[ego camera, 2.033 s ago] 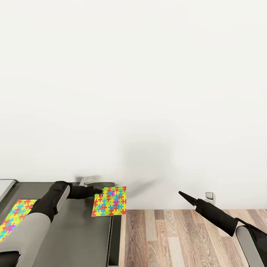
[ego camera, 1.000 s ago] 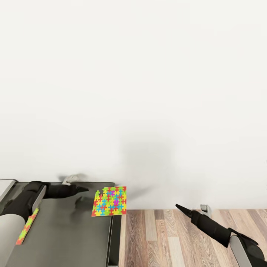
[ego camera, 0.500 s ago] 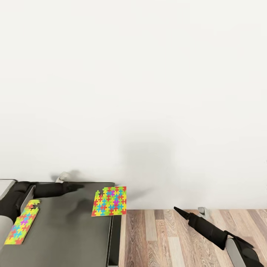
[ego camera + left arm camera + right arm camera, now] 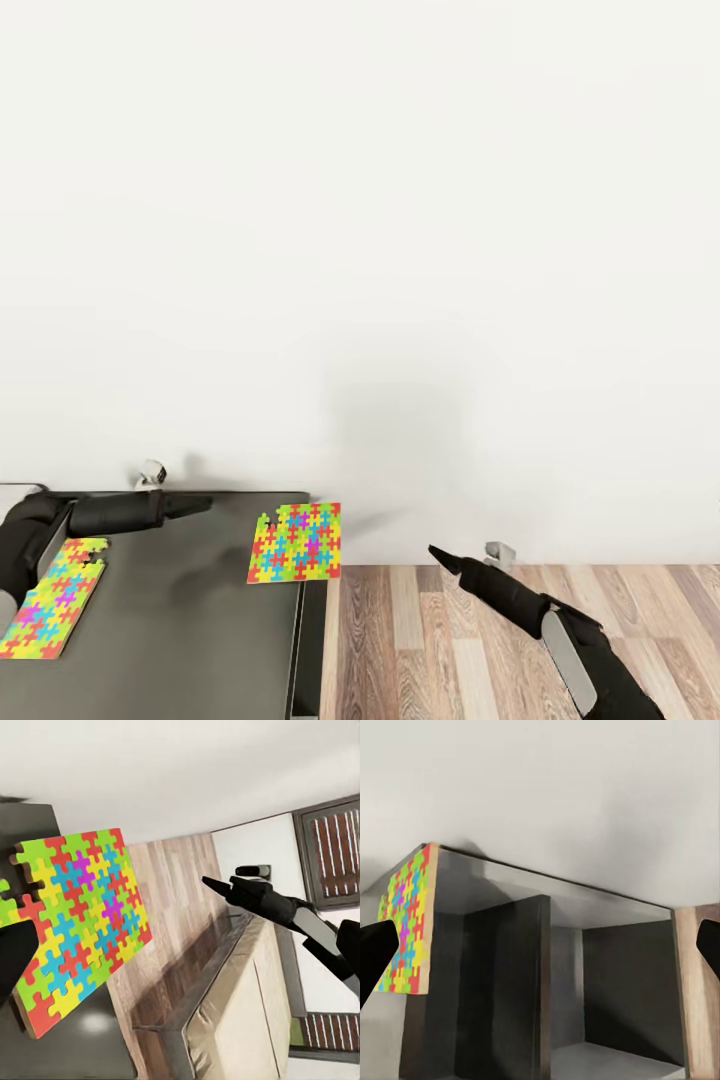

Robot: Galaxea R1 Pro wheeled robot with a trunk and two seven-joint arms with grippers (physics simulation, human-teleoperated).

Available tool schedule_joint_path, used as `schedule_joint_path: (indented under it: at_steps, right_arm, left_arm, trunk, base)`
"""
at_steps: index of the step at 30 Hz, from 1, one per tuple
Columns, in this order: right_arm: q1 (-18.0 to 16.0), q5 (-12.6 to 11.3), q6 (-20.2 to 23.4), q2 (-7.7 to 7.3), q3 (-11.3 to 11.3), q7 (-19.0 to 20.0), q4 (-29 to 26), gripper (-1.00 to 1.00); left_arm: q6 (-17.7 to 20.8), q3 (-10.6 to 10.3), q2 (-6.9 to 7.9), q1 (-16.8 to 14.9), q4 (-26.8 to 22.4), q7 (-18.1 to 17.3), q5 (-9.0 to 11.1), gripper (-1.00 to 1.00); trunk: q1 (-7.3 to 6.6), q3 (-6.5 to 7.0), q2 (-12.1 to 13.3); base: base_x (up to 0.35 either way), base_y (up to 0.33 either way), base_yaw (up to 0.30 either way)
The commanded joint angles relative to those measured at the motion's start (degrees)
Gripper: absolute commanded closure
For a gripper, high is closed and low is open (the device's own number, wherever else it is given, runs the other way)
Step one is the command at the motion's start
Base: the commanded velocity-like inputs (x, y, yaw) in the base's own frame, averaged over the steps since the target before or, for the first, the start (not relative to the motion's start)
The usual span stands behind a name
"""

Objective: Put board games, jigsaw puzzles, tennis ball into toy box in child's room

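On the counter (image 4: pixel 200 620), two jigsaw puzzles lie flat against a white wall backdrop.
Right-hand puzzle (image 4: pixel 295 543) sits at the counter's far right corner, its edge overhanging the side above the wood-plank floor (image 4: pixel 450 650); second puzzle (image 4: pixel 50 598) lies near the left edge, well apart from the first. Left gripper (image 4: pixel 200 502) is stretched over the counter's back edge, between the two puzzles and apart from both — fingertips are spread wide apart, holding nothing. Left wrist view shows the corner puzzle (image 4: pixel 75 922) close ahead, with one dark finger (image 4: pixel 15 952) at each side border of the frame. Right gripper (image 4: pixel 435 551) hangs over the floor beside the counter, clear of everything; its state cannot be told from the head view, but the right wrist view shows its fingers (image 4: pixel 375 945) spread wide — released, empty.
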Motion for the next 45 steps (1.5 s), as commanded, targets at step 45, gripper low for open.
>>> schedule_joint_path:
  at_steps: [45]
  right_arm:
    - [-9.93, -1.36, -5.8, 3.21, 5.83, -4.53, 14.06, -1.0]
  left_arm:
    - [0.62, -0.01, 0.96, 0.73, -0.41, -0.22, 0.15, -1.0]
  trunk:
    - [0.02, -0.1, -0.11]
  base:
    - [0.0, 0.0, 0.0]
